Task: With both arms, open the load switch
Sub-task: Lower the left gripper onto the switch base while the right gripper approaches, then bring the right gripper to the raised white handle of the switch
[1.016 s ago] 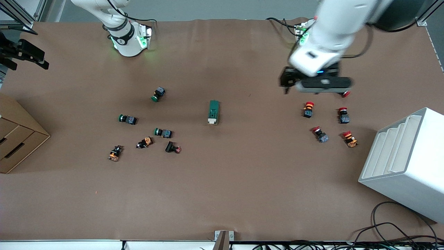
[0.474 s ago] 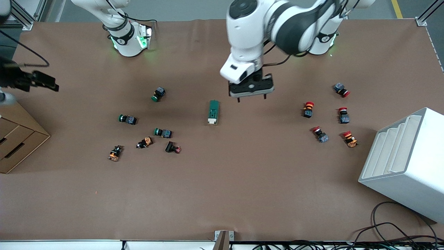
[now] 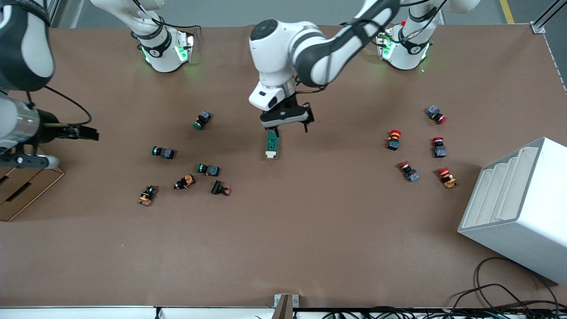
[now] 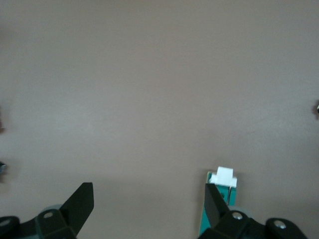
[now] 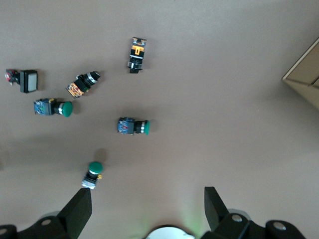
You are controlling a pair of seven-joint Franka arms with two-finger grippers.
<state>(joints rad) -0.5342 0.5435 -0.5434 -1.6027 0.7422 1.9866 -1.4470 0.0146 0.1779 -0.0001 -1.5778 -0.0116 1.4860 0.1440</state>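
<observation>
Reaching out from its base, the left gripper (image 3: 289, 128) in the front view hangs over the upper end of the load switch (image 3: 271, 146), fingers spread wide. That dark green block lies mid-table, white lever end toward the camera, between the green-capped push buttons (image 3: 201, 120) and the red-capped buttons (image 3: 393, 139). The right gripper (image 3: 84, 132) hovers near the cardboard box (image 3: 20, 191), fingers apart.

From the left wrist view, the open fingers (image 4: 79, 204) frame bare table, one just beside the switch's white lever (image 4: 223, 177).

From the right wrist view, the fingers (image 5: 77, 211) stand released, high over scattered push buttons (image 5: 133, 126).
</observation>
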